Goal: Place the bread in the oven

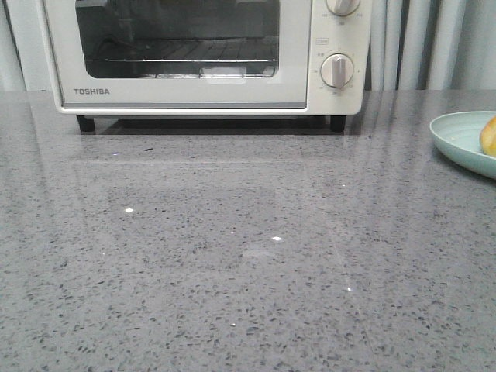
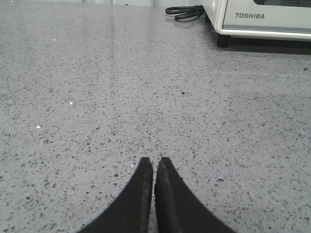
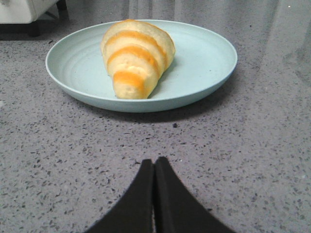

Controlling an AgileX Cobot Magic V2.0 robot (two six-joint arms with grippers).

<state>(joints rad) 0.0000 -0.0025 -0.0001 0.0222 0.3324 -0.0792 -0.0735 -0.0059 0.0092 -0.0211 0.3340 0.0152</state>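
The cream-white Toshiba oven stands at the back of the grey counter with its glass door closed; its corner also shows in the left wrist view. The golden-brown bread lies on a pale blue plate; in the front view only its edge shows at the far right on the plate. My right gripper is shut and empty, low over the counter a short way from the plate. My left gripper is shut and empty over bare counter, well away from the oven. Neither gripper shows in the front view.
A black cord lies on the counter beside the oven's left foot. Two round knobs sit on the oven's right side. Grey curtains hang behind the counter.
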